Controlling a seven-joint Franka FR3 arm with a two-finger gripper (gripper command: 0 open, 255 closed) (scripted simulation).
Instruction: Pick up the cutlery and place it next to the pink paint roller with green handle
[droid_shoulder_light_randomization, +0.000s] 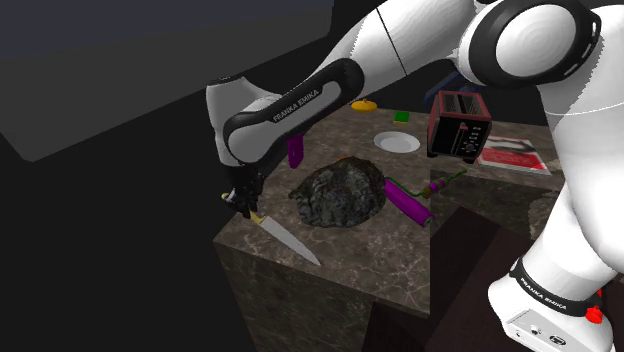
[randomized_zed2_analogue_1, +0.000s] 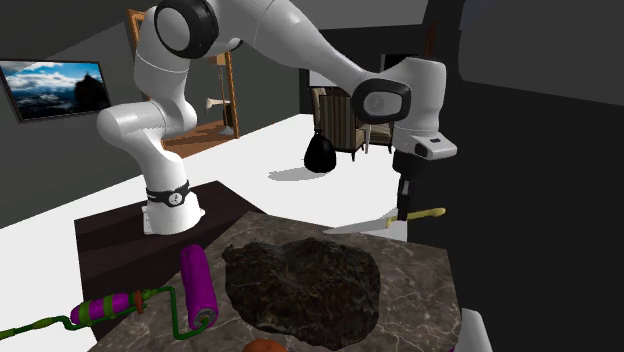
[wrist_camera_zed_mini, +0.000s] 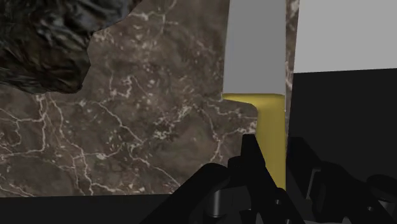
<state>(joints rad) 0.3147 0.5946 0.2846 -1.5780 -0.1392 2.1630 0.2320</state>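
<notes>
A knife (droid_shoulder_light_randomization: 290, 240) with a grey blade and yellow handle is held just above the marble counter's (droid_shoulder_light_randomization: 345, 250) front corner at the shoulder view's left. My gripper (droid_shoulder_light_randomization: 247, 208) stands over its handle end. In the wrist view the black fingers (wrist_camera_zed_mini: 251, 156) clasp the yellow handle of the knife (wrist_camera_zed_mini: 256, 51), with my gripper (wrist_camera_zed_mini: 273, 149) shut on it. In the second exterior view the knife (randomized_zed2_analogue_1: 365, 222) is held level under the gripper (randomized_zed2_analogue_1: 404, 212) at the counter's far edge. The paint roller (droid_shoulder_light_randomization: 408, 200) is magenta with a green handle, beyond a dark lump; it shows again as the roller (randomized_zed2_analogue_1: 198, 285).
A big dark rock-like lump (droid_shoulder_light_randomization: 340, 190) sits between knife and roller. Further back stand a toaster (droid_shoulder_light_randomization: 457, 125), a white plate (droid_shoulder_light_randomization: 397, 142), a red book (droid_shoulder_light_randomization: 515, 155) and small yellow (droid_shoulder_light_randomization: 363, 104) and green (droid_shoulder_light_randomization: 402, 117) items. The counter drops off just beside the knife.
</notes>
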